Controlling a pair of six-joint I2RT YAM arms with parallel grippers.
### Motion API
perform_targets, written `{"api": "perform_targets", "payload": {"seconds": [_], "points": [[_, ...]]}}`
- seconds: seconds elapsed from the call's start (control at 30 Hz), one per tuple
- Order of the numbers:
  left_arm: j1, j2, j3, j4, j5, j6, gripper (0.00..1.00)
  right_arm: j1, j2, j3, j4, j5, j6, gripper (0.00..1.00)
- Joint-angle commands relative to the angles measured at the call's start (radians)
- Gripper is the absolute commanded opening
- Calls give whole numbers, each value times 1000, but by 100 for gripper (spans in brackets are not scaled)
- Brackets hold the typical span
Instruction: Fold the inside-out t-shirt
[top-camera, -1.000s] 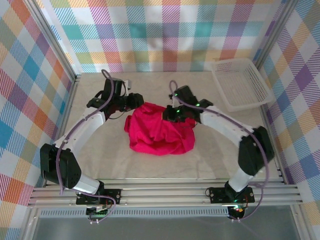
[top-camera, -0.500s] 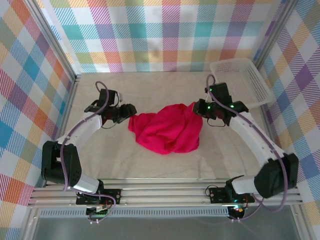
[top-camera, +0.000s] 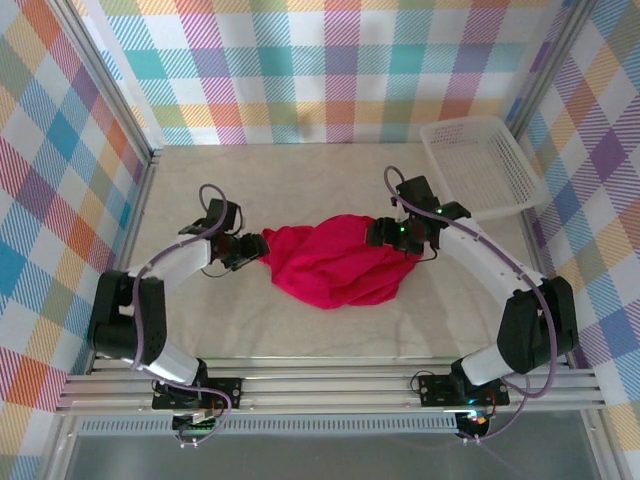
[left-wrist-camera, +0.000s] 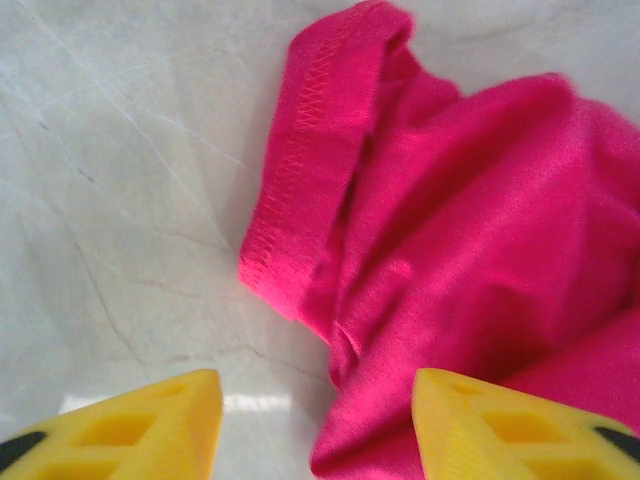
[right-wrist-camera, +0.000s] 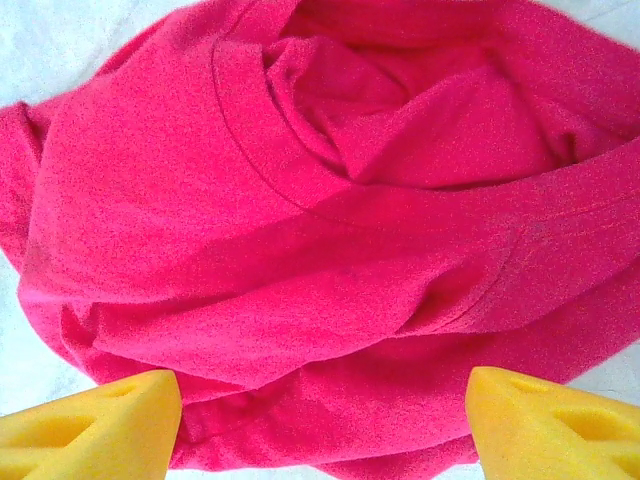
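Note:
The inside-out t-shirt (top-camera: 330, 262) lies crumpled in a crimson heap mid-table. Its stitched hem (left-wrist-camera: 300, 180) curls at the left end. My left gripper (top-camera: 250, 250) sits at the heap's left edge, open. In the left wrist view its yellow fingertips (left-wrist-camera: 140, 420) stand apart, with bare table and a bit of the shirt's edge between them (left-wrist-camera: 315, 430). My right gripper (top-camera: 385, 232) hovers over the heap's right end, open. Its wide-spread fingertips (right-wrist-camera: 90, 425) frame folds of the t-shirt (right-wrist-camera: 330, 230), and nothing is pinched between them (right-wrist-camera: 325, 440).
A white mesh basket (top-camera: 480, 165) stands at the back right, close to the right arm's wrist. Checked walls enclose the pale table (top-camera: 300, 180) on three sides. Bare table shows behind and in front of the heap.
My right gripper drew the shirt rightward, then let go, opened, and moved back left over the heap. My left gripper shifted slightly toward the near side along the shirt's left edge.

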Motion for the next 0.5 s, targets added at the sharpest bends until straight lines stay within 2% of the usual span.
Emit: {"api": "perform_targets", "payload": {"seconds": [0.0,0.17,0.23,0.27,0.3,0.33,0.37,0.4,0.47], "points": [[-11,103,36,66,-19,-22,40,-2,73,-45,6,-47,-33,73],[-15,199,75,127,-50,-33,29,-1,193,-37,54,-62,-35,74],[-15,218,82,156,-62,-40,21,-2,254,-13,78,-58,-35,74],[-15,222,84,175,-67,-46,14,-2,289,10,86,-54,-34,69],[-15,225,90,186,-72,-49,7,-2,313,34,89,-46,-38,61],[-14,227,105,186,-84,-50,0,-2,334,67,91,-29,-41,45],[-13,228,130,177,-93,-51,0,-3,343,99,83,-18,-43,19],[-10,225,153,166,-95,-49,0,-5,341,125,72,-13,-41,3],[7,205,211,129,-98,-44,0,-8,304,199,18,-4,-47,0]]}}
